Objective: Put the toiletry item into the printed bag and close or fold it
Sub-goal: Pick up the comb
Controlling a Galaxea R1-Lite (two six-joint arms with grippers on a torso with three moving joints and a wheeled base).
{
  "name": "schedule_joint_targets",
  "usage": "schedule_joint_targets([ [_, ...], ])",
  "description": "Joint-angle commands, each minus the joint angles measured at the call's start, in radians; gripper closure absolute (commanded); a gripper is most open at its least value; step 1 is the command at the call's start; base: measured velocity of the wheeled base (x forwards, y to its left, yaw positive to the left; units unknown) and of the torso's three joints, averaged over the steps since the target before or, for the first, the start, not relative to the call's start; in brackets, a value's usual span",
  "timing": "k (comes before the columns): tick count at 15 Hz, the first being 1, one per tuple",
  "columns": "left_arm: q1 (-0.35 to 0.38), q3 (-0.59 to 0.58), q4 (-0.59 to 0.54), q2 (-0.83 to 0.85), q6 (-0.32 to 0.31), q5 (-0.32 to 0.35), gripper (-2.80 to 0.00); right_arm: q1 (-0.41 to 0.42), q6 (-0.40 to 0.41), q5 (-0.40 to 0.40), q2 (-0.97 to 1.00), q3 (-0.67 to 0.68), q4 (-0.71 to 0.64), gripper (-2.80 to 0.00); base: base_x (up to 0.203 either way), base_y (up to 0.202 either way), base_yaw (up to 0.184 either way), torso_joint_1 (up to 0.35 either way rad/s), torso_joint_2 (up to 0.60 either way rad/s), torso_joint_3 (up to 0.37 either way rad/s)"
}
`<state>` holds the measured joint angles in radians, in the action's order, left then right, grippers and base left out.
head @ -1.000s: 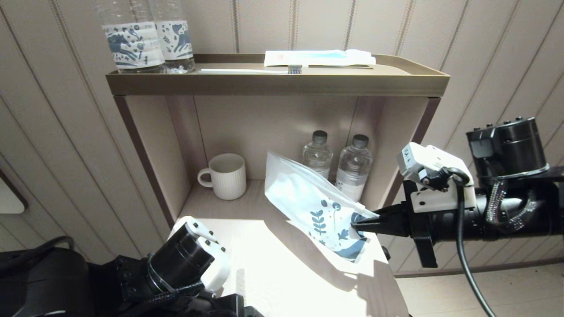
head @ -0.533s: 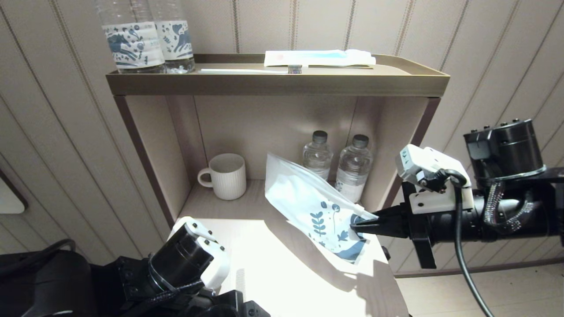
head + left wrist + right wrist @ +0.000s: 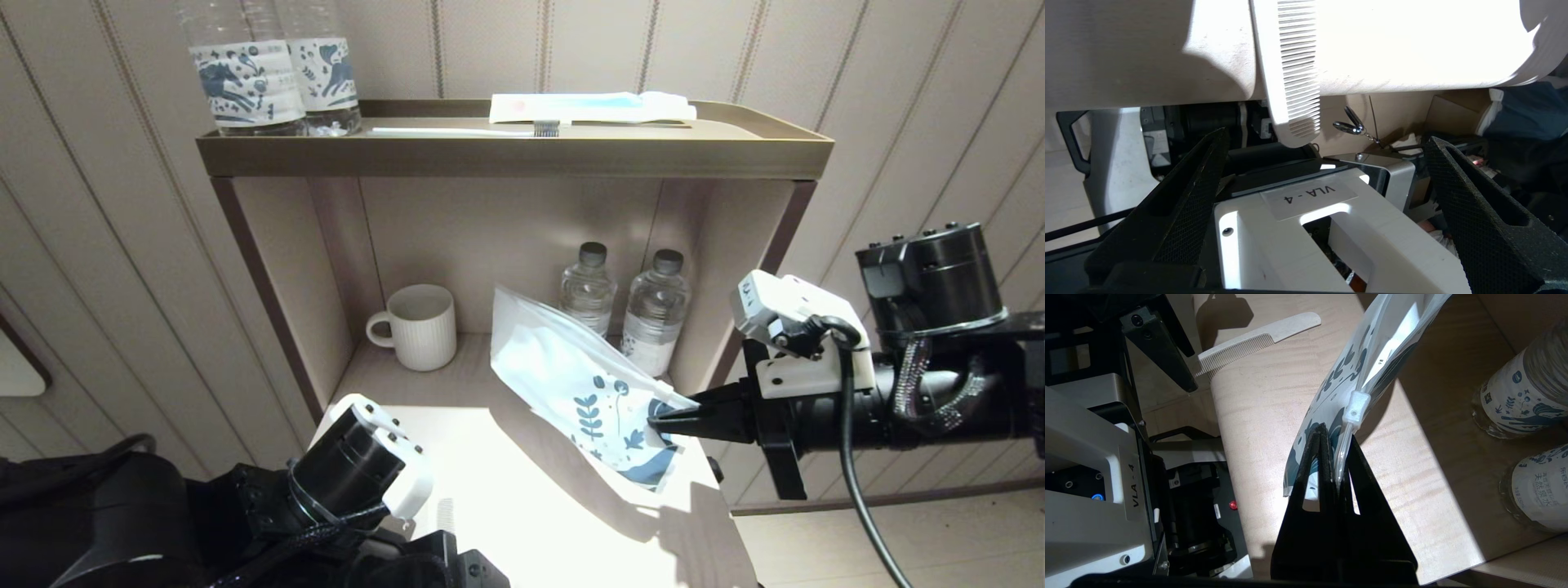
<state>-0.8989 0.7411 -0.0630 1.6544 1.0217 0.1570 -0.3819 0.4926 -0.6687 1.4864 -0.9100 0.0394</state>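
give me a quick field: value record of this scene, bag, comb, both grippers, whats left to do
bag: printed bag held up off the table, slider near the grip
comb: white comb lying at the table's near edge, one end overhanging
right gripper: shut on the bag's printed end
left gripper: open, low at the table's edge, just short of the comb's overhanging end
shelf: mug, two bottles behind the bag
left to do: comb not yet picked up or in the bag
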Motion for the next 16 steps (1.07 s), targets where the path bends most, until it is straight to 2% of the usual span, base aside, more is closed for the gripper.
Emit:
schedule_joint_targets([
  [1,-0.001,0.007,0.000,0.021,0.006,0.003,-2.80,0.001,0.003,-0.003,0.003,0.000,0.001,0.00,0.000,0.000,0.000,0.000,0.00,0.000],
  [3,-0.002,0.018,-0.001,0.037,0.005,0.024,-2.80,0.000,0.003,-0.003,0.005,0.000,0.001,0.00,0.000,0.000,0.000,0.000,0.00,0.000],
  [12,-0.003,0.035,0.000,0.073,0.001,0.027,-2.80,0.001,0.004,-0.003,0.006,0.000,0.001,0.00,0.000,0.000,0.000,0.000,0.00,0.000],
  [16,-0.006,0.018,0.074,0.091,0.000,0.036,-2.80,0.000,0.004,-0.003,0.011,0.000,0.002,0.00,0.000,0.000,0.000,0.000,0.00,0.000],
])
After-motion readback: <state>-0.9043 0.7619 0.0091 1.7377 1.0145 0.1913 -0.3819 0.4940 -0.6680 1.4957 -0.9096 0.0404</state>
